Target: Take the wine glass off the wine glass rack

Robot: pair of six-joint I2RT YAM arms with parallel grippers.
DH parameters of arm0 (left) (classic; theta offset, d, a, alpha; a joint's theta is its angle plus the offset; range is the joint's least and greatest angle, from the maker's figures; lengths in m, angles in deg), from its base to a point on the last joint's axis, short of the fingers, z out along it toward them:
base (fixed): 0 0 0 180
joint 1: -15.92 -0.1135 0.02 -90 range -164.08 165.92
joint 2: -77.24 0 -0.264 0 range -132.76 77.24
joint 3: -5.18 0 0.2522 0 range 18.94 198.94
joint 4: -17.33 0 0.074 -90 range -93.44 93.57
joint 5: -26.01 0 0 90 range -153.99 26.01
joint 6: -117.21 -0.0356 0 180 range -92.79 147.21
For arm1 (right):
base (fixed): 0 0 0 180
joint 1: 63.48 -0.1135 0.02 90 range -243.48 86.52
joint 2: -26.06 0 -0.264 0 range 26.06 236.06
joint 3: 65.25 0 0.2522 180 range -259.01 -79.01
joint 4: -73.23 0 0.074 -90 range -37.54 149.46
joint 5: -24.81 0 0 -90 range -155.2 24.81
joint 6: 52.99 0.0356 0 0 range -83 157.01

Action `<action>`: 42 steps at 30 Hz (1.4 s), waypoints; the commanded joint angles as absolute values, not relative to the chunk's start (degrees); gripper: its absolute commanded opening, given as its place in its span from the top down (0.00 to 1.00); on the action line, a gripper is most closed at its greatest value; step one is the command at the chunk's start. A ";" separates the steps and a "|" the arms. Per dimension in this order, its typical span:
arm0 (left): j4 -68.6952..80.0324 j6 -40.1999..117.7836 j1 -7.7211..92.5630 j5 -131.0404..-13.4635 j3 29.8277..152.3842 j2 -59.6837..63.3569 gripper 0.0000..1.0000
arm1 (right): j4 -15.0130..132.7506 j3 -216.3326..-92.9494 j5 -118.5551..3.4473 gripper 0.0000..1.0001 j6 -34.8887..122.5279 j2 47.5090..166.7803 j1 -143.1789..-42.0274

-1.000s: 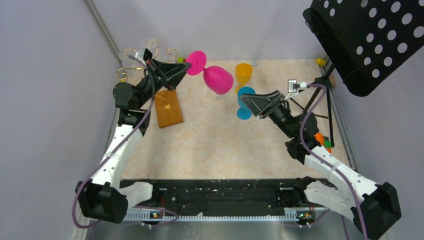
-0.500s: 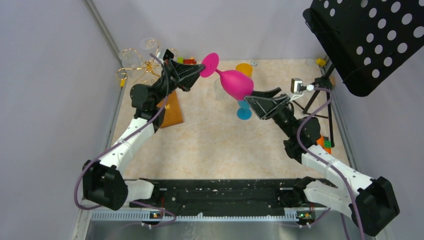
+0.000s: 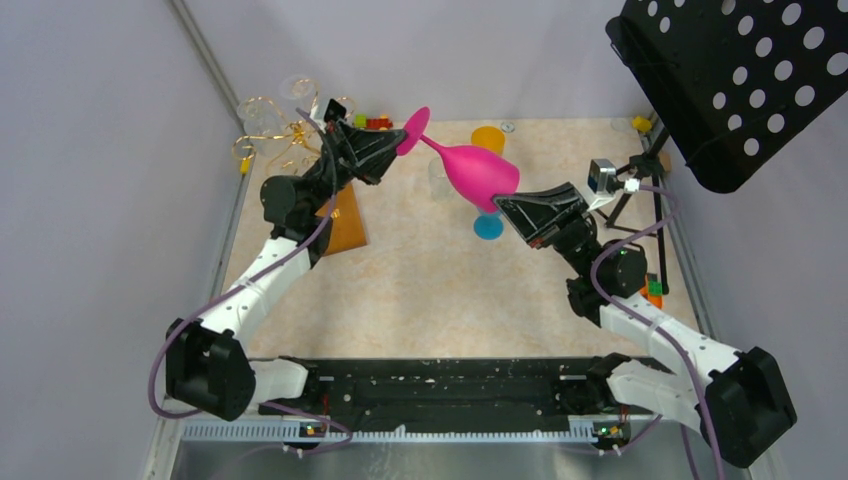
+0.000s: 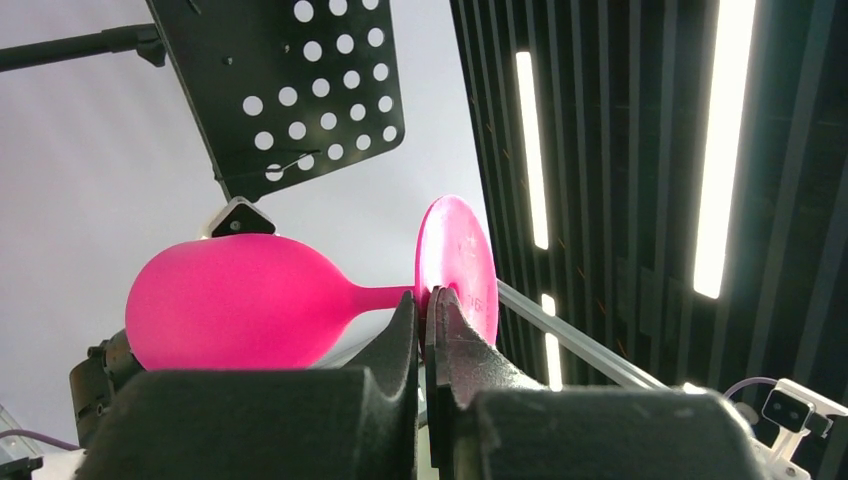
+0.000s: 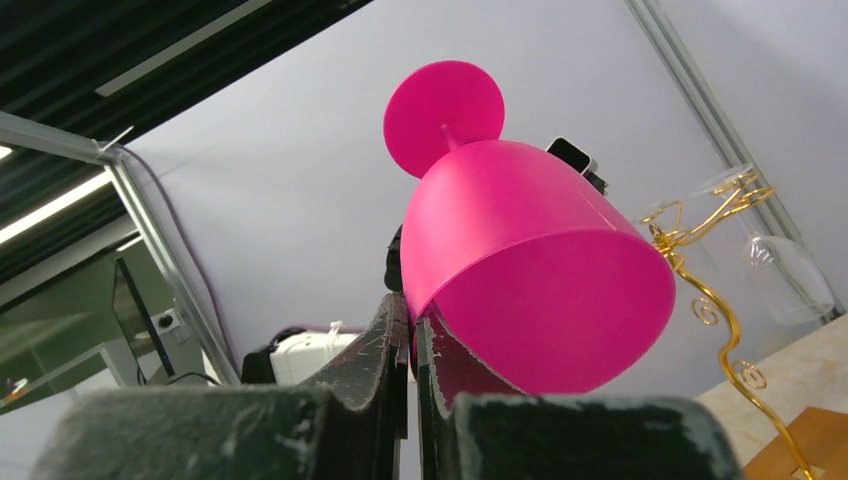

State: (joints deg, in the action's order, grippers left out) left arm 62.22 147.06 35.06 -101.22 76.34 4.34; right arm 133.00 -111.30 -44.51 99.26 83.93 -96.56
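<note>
I have both tools on the pink glass (image 3: pixel 478 172). It hangs in the air over the far middle of the table (image 3: pixel 420 290), lying almost on its side and well apart from the rack (image 3: pixel 270 135). My left gripper (image 4: pixel 428 312) is clamped on the foot, by the stem. My right gripper (image 5: pixel 412 322) is clamped on the bowl's wall at the rim.

The risk, as I judge it, is 2 arms on 1 stiff thing. If they pull or turn unevenly, the smooth wall could slide out of the thin rim pinch, or the foot could twist free. If the left lets go first, all the weight hangs from that rim pinch and the glass may swing down.

An orange cup (image 3: pixel 488 138) and a blue glass (image 3: pixel 488 226) stand below, near the bowl, so a drop could strike them. The music stand (image 3: pixel 730 80) crowds my right arm, its legs near the wrist. The rack, with a clear glass (image 5: pixel 785 268) on it, sits behind my left arm. Open room lies over the near middle of the table.
</note>
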 commanded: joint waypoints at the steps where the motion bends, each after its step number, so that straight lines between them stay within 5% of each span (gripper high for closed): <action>1: 65.03 149.54 35.08 -100.02 76.11 5.27 1.00 | 136.03 -113.28 -42.86 1.00 98.05 82.53 -96.51; 8: 56.25 138.65 35.08 -100.82 79.21 8.68 0.42 | 130.23 -114.10 -44.48 1.00 95.89 80.34 -96.47; 16: 39.47 122.64 34.65 -96.04 78.75 16.41 0.17 | 115.88 -115.87 -50.63 1.00 90.88 76.43 -96.50; 24: 8.90 97.06 34.03 -86.61 85.01 24.40 0.11 | 87.73 -122.44 -61.70 1.00 82.59 73.89 -96.52; 31: -14.58 73.82 33.98 -69.89 94.60 28.13 0.11 | 58.23 -136.88 -62.64 1.00 73.51 84.49 -96.57; 42: -24.05 61.96 34.00 -47.70 98.16 33.71 0.11 | 34.74 -156.16 -71.48 1.00 60.61 103.83 -106.60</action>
